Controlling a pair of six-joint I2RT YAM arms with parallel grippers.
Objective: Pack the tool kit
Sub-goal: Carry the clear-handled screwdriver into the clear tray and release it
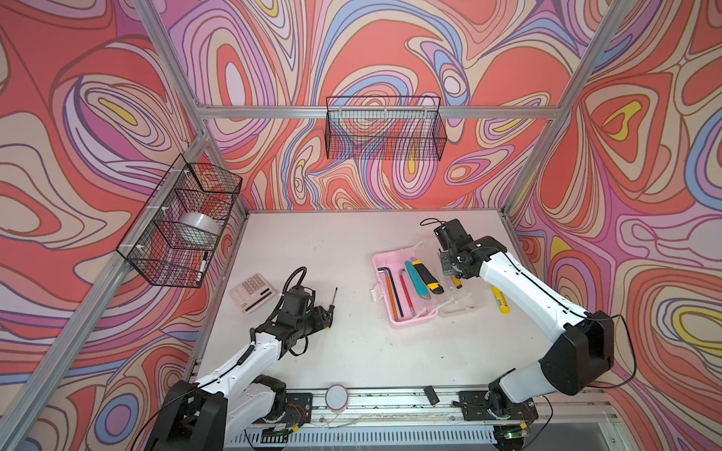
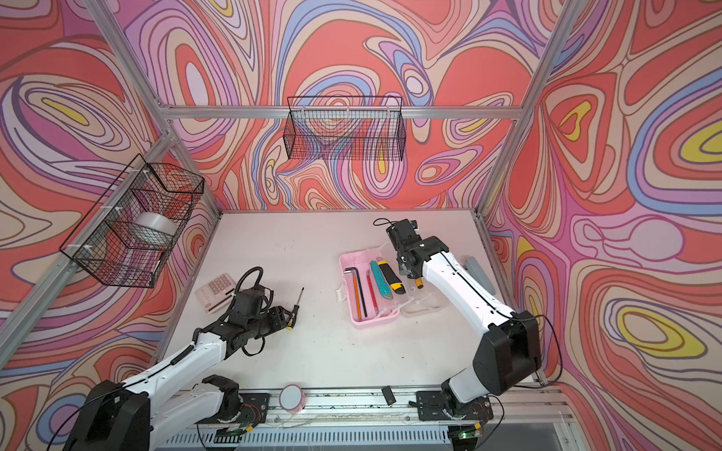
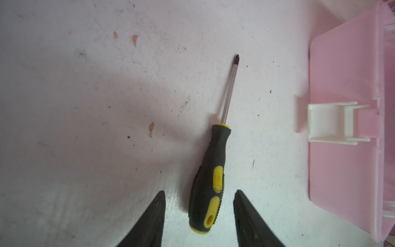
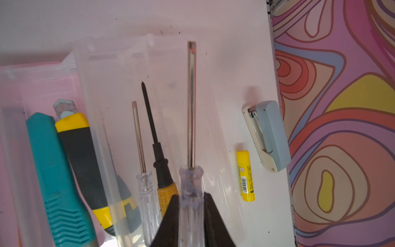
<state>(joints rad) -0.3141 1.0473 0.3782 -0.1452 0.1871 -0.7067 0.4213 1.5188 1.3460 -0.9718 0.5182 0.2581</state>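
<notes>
In both top views, a calculator (image 1: 252, 293) lies at 9 o'clock on the table (image 1: 351, 351), its key legends too small to read. Left wrist view: the left gripper (image 3: 199, 192) is released, its jaws flanking but not touching a black-yellow screwdriver (image 3: 210, 171). The tool kit (image 1: 414, 318) lies open toward 3 o'clock. Right wrist view: the right gripper (image 4: 190, 196) grasps a clear-handled screwdriver (image 4: 191, 107) over the lid (image 4: 171, 64). The glue stick (image 4: 245, 175) shows a barcode, its print illegible.

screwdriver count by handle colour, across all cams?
Clear: 2 (large clear screwdriver, small clear screwdriver)
Black-yellow: 1 (black-yellow screwdriver)
Orange: 1 (orange screwdriver)
Total: 4
</notes>
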